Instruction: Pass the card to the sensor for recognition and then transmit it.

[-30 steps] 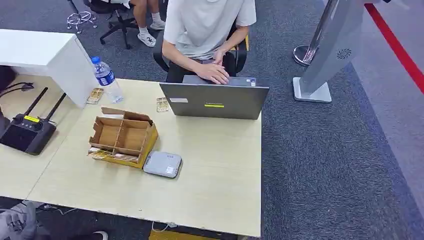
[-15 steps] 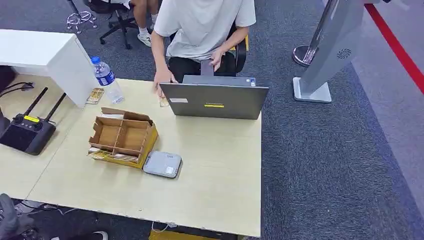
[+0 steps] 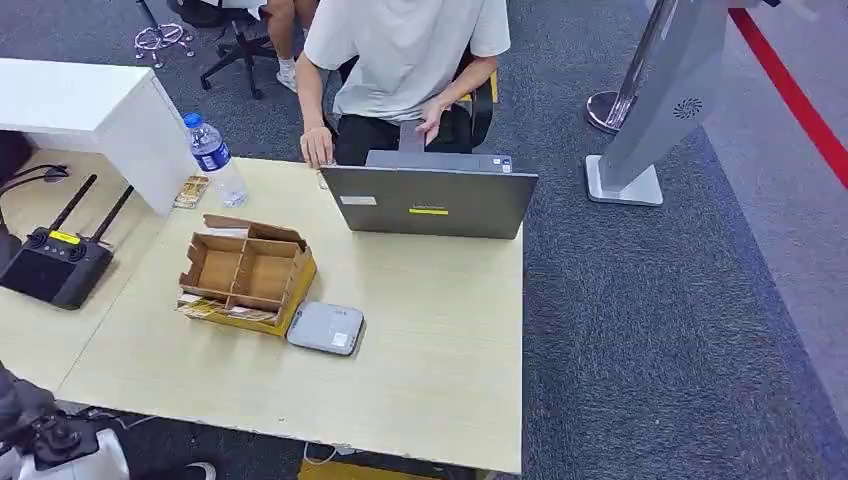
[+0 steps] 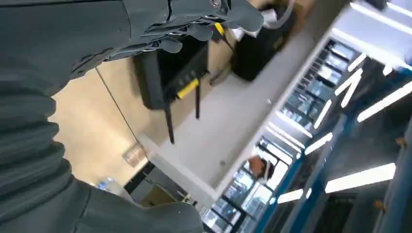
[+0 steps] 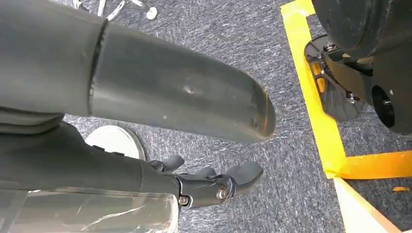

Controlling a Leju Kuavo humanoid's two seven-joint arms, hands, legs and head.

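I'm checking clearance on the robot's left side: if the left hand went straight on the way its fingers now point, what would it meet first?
Probably the black remote controller with its antennas, lying on the table just past the left hand; depth is unclear, so it might pass above it.

The head view looked down on the table (image 3: 420,350) from above, sharing the black remote (image 3: 55,265) with the close, tilted left wrist view, while the right wrist view faced carpet (image 5: 252,58).

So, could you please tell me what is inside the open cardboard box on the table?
The cardboard box has dividers forming compartments, and the ones facing the head view look empty, showing bare brown bottoms. The near wall hides the front strip of the compartment floors. Flat packets stick out beneath its near-left edge.
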